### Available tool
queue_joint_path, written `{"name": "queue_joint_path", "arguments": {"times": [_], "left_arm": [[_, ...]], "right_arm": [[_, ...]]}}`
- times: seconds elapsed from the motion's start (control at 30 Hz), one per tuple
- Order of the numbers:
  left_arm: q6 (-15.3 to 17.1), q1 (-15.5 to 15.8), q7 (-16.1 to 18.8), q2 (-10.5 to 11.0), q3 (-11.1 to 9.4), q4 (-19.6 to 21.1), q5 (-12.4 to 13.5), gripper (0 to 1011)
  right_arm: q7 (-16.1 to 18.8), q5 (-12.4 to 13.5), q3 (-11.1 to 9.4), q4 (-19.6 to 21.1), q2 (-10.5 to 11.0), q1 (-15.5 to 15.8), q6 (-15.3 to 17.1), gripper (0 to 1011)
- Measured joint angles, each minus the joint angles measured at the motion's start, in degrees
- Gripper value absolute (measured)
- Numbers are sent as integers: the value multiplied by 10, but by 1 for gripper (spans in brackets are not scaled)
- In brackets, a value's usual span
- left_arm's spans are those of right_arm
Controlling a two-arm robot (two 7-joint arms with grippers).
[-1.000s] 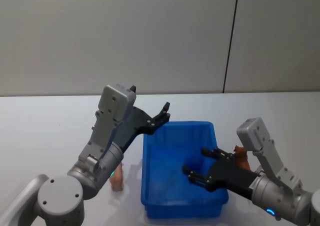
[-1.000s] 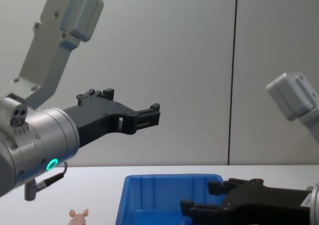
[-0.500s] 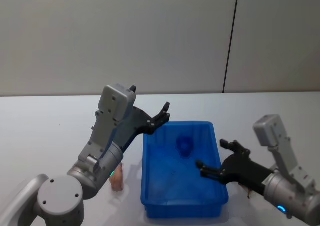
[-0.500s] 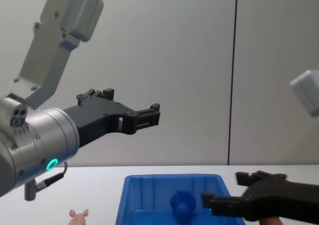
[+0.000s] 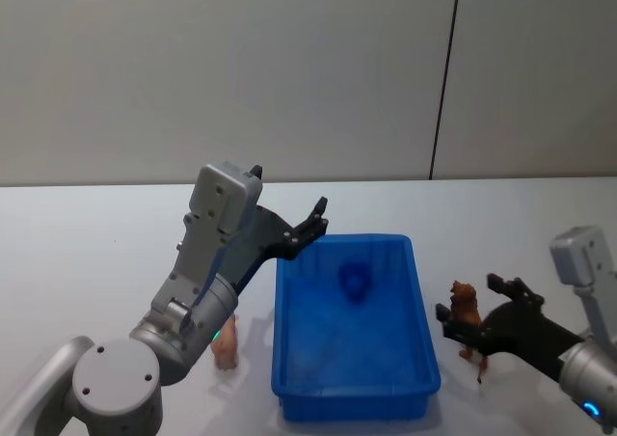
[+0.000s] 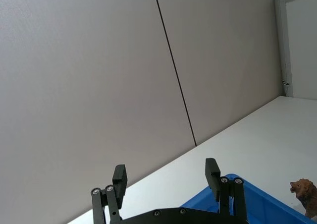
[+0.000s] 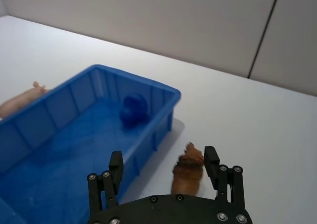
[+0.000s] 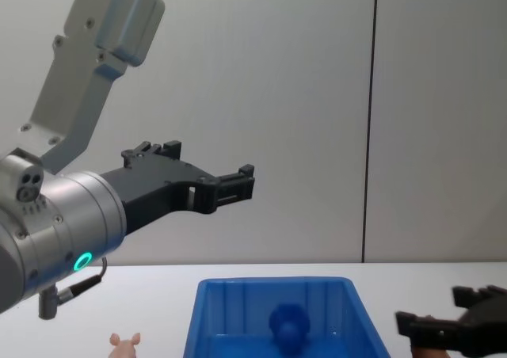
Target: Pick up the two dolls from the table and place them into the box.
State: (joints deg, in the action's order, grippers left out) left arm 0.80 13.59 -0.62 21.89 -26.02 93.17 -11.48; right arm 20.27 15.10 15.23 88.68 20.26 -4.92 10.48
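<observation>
While the head view looks down over the whole table [image 5: 87, 243], it sets the blue bin [image 5: 289, 359] in the middle and shows where each toy sits. The bin holds the blue doll [image 5: 355, 280], which lies on the floor toward the far end. The pink doll [image 5: 227, 349] stands on the table just beside the bin's left wall, partly behind the left arm. The brown doll [image 5: 466, 306] stands on the table just to the right of the bin, outside it.

The right gripper [image 5: 472, 299] is low at the brown doll with its fingers spread open. The right wrist view makes this plainer: the brown doll sits between the two fingers, nearer one than the other, close to the bin's outer wall. I cannot tell whether either finger touches it.

The left gripper [image 5: 313, 222] hangs near the bin's far left corner. The chest view adds its height, well above the rim, against the grey wall [image 8: 317, 97]. The left wrist view shows its fingers wide apart and released, with nothing between them.
</observation>
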Motion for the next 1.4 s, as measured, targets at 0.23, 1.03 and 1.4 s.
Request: {"name": "queue_joint_path", "arguments": {"times": [0.23,1.03,1.4], "left_arm": [[0,0,0,0,0,0,0,1001],[0,0,0,0,0,0,0,1001],[0,0,0,0,0,0,0,1001]], "right_arm": [[-13,6,-8,-6,10,7,18,1001],[9,-5,2,-75,-1,-17,56,783],[9,-5,3,-93,-7,-28,51,400]]}}
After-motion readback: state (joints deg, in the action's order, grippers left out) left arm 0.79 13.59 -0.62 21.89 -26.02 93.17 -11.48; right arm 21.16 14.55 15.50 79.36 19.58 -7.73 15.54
